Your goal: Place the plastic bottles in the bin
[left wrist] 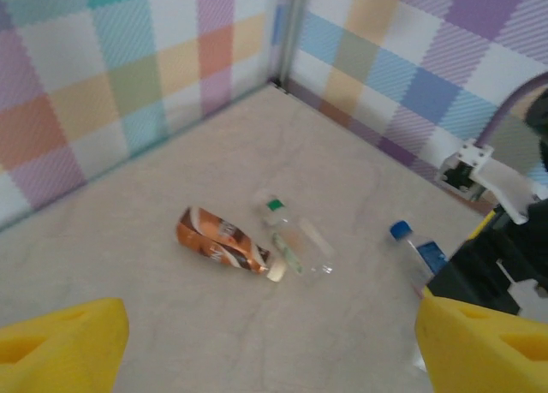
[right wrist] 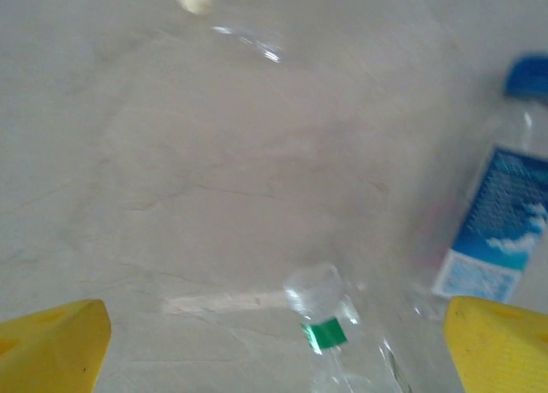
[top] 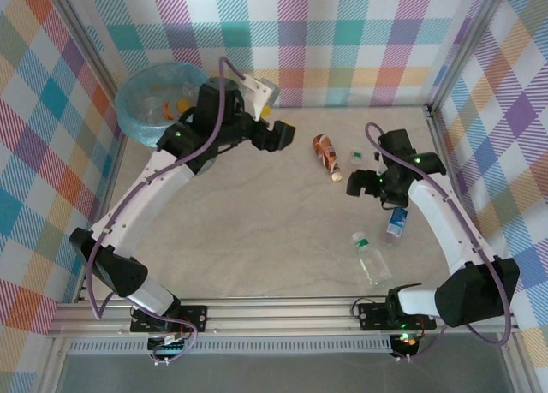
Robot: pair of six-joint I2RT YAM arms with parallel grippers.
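The bin (top: 137, 123), lined with a light-blue bag, stands at the back left with orange-labelled bottles inside. My left gripper (top: 281, 136) hangs open to its right, holding nothing, yellow fingertips (left wrist: 60, 342) wide apart. Ahead of it lie a brown-labelled bottle (left wrist: 224, 241), a clear green-capped bottle (left wrist: 295, 239) and a blue-capped bottle (left wrist: 415, 249). My right gripper (top: 364, 184) is open above the table, with nothing between its fingers (right wrist: 51, 346). Below it lie a clear bottle with a green band (right wrist: 330, 329) and a blue-labelled bottle (right wrist: 492, 239).
Checked walls close in the table on three sides, with a metal post in the back right corner (left wrist: 289, 33). Bare tabletop (top: 248, 230) spreads across the middle and near left. The right arm's black body (left wrist: 505, 256) stands close to the blue-capped bottle.
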